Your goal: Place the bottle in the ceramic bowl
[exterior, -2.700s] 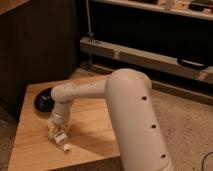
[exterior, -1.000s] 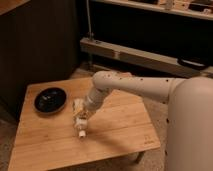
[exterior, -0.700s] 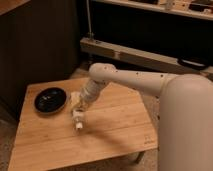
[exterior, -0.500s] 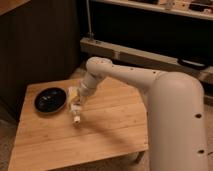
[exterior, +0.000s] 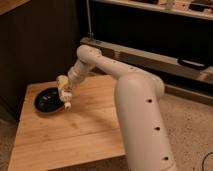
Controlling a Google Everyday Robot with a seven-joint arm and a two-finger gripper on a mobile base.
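Your gripper (exterior: 64, 95) is clenched on the bottle (exterior: 65, 99), long axis near vertical, cap down, over the ceramic bowl's (exterior: 46, 101) right rim; bowl centre lies left.

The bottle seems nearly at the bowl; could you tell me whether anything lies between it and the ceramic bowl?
Nothing visible does. The gripper holds the bottle in its jaws at the right rim of the ceramic bowl, above the wooden table. The bowl looks empty.
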